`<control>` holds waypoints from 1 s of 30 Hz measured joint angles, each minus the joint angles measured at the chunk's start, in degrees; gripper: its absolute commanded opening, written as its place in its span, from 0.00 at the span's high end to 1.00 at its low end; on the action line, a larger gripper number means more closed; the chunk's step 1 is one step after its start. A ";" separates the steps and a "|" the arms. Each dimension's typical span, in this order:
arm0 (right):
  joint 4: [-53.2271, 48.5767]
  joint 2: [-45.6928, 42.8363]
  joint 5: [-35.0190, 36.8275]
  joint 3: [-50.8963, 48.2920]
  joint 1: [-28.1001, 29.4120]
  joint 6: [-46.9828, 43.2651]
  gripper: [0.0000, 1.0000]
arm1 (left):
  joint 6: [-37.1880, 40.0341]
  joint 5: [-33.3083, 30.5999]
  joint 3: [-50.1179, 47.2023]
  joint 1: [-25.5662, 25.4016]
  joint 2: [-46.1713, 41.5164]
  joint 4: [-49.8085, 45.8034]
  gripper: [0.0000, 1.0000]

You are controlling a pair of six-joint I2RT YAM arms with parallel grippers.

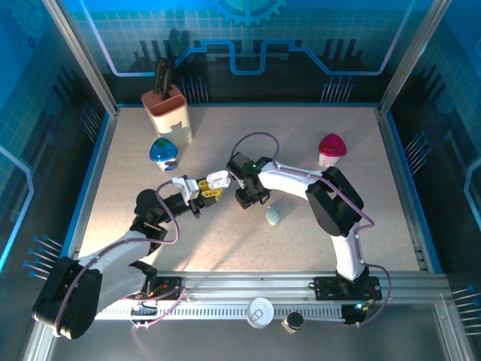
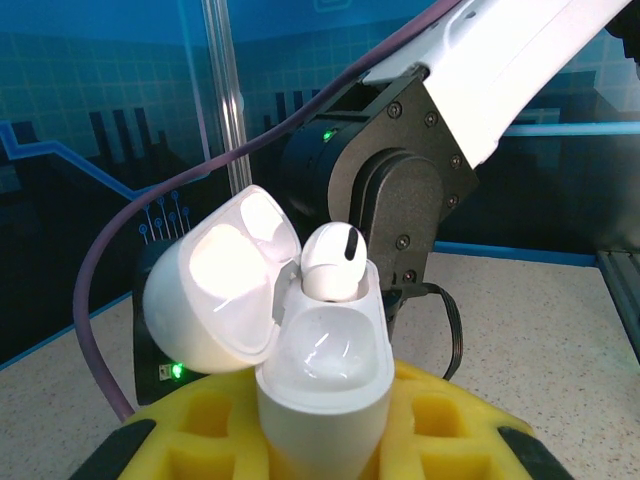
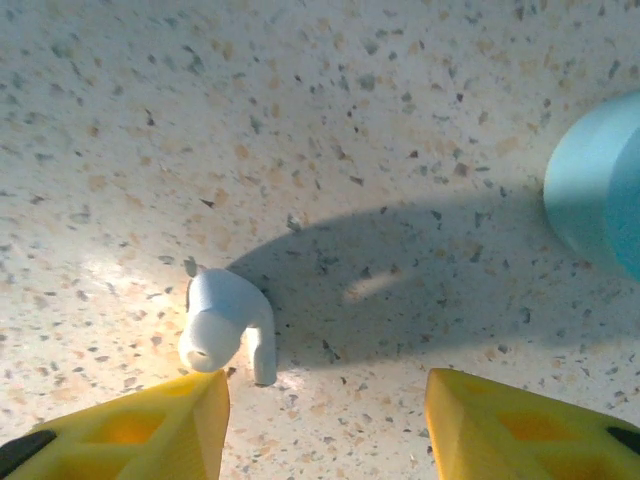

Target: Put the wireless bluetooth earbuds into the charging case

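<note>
top cam: I looked down from above-behind over the whole table (image 1: 225, 248) | left wrist: close, level, facing the right arm (image 2: 400, 190), also in top view | right wrist: close, straight down at that table

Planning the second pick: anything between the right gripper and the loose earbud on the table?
Nothing visible. The earbud lies on the table just ahead of the open right gripper, off-centre toward one finger. The teal case sits apart. The left gripper holds the white case, lid open, with a seated earbud.

Bright warm glare, hard shadows
</note>
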 measured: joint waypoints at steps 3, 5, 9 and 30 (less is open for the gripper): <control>-0.90 0.26 -0.59 2.56 0.00 -0.04 0.43 | 0.02 0.00 -0.02 0.00 0.00 0.00 0.89; -1.38 0.94 -1.05 4.79 0.00 -0.26 0.43 | 0.04 0.00 -0.04 0.00 0.00 -0.04 0.89; -2.89 2.91 -1.64 8.28 0.00 -1.62 0.45 | 0.24 0.00 -0.04 0.00 -0.02 -0.50 0.89; -11.50 11.89 -4.87 17.62 0.00 -5.03 0.78 | 0.46 0.59 -0.04 0.02 -0.07 -1.33 0.89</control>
